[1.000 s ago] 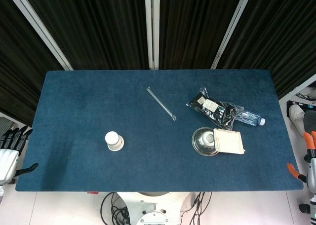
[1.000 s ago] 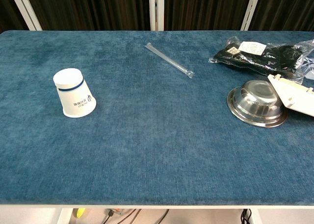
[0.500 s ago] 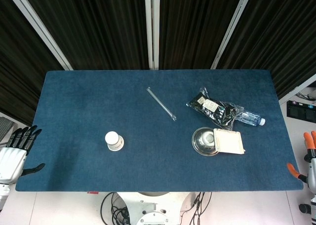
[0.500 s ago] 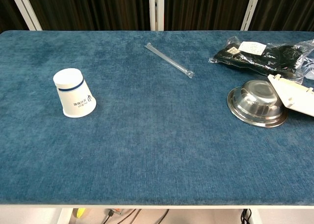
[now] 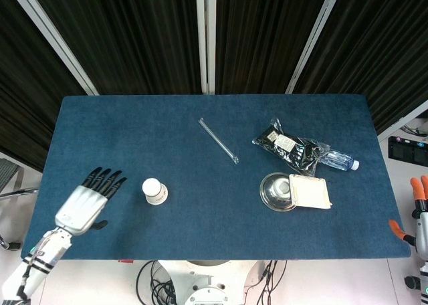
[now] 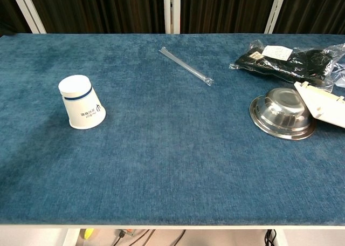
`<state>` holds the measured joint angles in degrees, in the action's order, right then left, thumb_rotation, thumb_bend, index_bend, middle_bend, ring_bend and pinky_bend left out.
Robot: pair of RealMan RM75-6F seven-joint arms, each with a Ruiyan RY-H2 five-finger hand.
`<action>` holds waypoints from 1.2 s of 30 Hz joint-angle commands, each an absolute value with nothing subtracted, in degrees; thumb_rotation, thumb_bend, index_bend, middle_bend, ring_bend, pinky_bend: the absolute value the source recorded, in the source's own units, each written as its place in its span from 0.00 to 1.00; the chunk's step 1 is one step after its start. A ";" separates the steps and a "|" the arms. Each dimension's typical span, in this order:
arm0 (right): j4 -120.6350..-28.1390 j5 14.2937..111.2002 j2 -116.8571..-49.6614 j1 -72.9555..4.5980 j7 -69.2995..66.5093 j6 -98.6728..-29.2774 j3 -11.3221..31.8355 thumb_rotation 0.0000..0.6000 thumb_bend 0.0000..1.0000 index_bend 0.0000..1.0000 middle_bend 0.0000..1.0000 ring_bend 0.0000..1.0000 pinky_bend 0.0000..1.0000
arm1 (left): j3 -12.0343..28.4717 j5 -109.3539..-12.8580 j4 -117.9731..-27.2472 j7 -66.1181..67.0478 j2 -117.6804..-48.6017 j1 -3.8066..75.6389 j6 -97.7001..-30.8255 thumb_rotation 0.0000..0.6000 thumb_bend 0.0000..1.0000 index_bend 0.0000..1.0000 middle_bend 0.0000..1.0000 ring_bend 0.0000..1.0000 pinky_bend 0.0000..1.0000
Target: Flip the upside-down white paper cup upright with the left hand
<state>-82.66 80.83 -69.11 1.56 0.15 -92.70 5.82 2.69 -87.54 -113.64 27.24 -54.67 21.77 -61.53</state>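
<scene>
The white paper cup (image 5: 154, 190) stands upside down on the blue table (image 5: 134, 138), left of centre; the chest view shows the cup (image 6: 81, 102) with a blue band and printed text, rim down. My left hand (image 5: 88, 201) hovers over the table's left part, a short way left of the cup, fingers spread apart and holding nothing. It is apart from the cup. My right hand (image 5: 416, 218) shows only partly at the right edge of the head view, off the table, orange fingertips visible. Neither hand appears in the chest view.
A clear wrapped straw (image 5: 218, 140) lies at the centre back. At the right are a steel bowl (image 5: 277, 191), a white lidded box (image 5: 309, 191) leaning on it, a black packet (image 5: 287, 146) and a water bottle (image 5: 338, 160).
My left hand has moved from beyond the table's left edge to over the table, closer to the cup. The cup has not moved.
</scene>
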 commanded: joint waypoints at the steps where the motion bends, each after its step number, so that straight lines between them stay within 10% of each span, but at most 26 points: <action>1: -82.73 80.56 -68.73 1.77 -0.54 -92.52 6.02 1.00 0.09 0.00 0.00 0.00 0.00 | 7.09 -73.64 -120.43 42.63 -58.02 31.67 -52.95 1.00 0.00 0.02 0.00 0.00 0.02; 19: -81.75 79.40 -67.91 2.78 -3.12 -91.30 6.58 1.00 0.09 0.00 0.00 0.00 0.00 | 3.66 -49.93 -105.08 60.01 -76.68 47.17 -53.88 1.00 0.01 0.02 0.01 0.00 0.02; 36: -80.71 78.59 -68.59 2.51 -3.22 -89.09 6.79 1.00 0.12 0.00 0.00 0.00 0.00 | -0.39 -50.84 -102.88 60.66 -79.01 49.57 -58.02 1.00 0.15 0.33 0.26 0.00 0.02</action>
